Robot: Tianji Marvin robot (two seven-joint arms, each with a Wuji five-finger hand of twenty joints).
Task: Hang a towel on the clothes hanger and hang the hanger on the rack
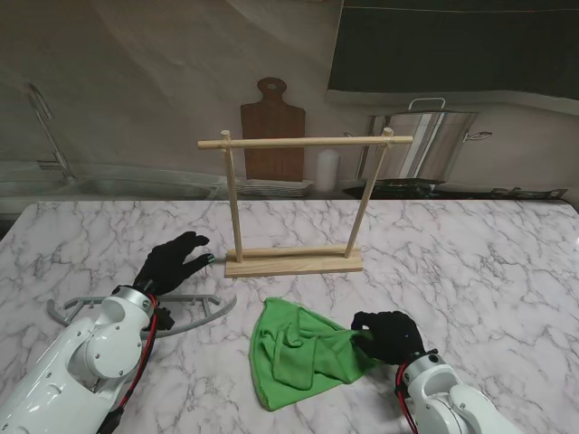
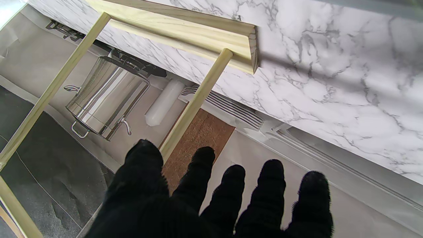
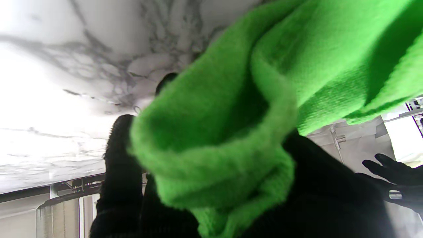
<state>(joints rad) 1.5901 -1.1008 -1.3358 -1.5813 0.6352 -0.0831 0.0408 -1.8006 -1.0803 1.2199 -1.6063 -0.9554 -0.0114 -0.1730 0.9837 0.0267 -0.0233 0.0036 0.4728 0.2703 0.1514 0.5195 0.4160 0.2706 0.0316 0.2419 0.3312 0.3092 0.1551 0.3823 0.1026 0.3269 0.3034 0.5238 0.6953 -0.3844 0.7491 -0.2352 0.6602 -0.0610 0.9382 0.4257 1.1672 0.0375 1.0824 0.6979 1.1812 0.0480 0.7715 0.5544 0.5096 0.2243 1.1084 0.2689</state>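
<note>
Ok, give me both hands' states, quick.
Left hand: open, fingers spread, holding nothing.
Right hand: shut on the towel.

No readable text, label, brand or number appears anywhere.

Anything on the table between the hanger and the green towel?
Only bare marble between the grey hanger and the towel, per the stand view.
</note>
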